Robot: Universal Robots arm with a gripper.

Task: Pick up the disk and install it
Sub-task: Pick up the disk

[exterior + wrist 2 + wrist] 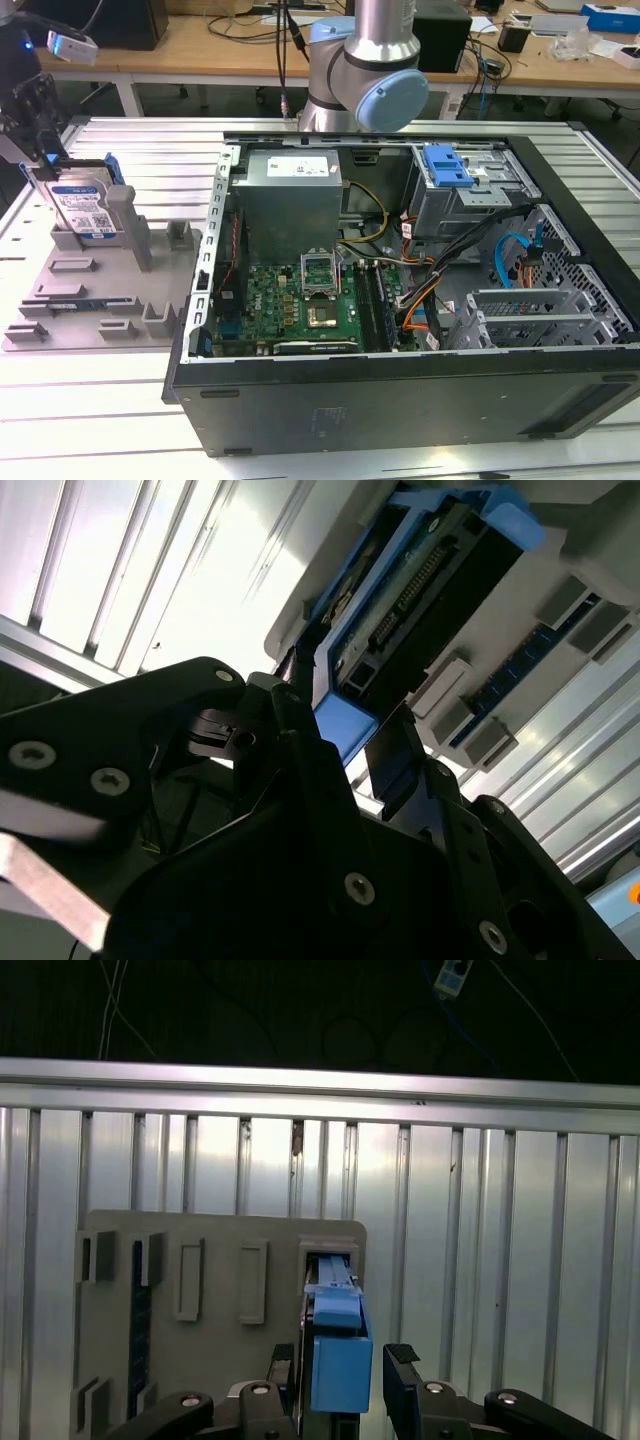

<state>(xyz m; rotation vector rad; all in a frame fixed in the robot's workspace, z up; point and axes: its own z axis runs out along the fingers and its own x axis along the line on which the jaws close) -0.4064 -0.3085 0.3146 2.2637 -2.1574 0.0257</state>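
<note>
The gripper [343, 1365] hangs with its jaws apart, straddling the disk [85, 210]. The disk stands on edge in the grey holder [100, 300], at nine o'clock from the case [400, 390] in the exterior view. One finger [402, 1375] sits farther off the blue frame than the other, so closing may tip the disk and jam it in its slot. The frame is smooth plastic, likely slippery. The drive is flat silver metal, the holder matte and blocky, and the table [100, 410] ribbed aluminium.

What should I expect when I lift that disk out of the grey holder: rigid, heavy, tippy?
Probably rigid: the disk is a metal-bodied drive in a blue carrier frame. Likely dense for its size. It stands upright on edge in the grey fixture, so it may tip if nudged sideways.
</note>
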